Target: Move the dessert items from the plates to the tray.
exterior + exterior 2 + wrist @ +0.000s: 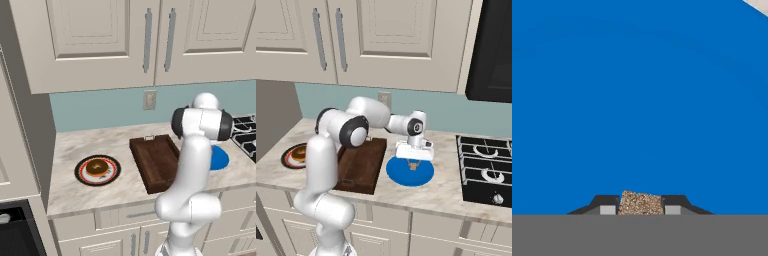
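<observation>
Tool (641, 207) clamped on the tan morsel (641, 203), low over the blue plate (637, 100)

Speckled tan morsel (641, 203), blue plate (637, 100)

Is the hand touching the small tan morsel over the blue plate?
Touching. In the hand view the tan morsel sits squeezed between the two fingertips of the hand, no gap either side, above the blue plate.
</observation>
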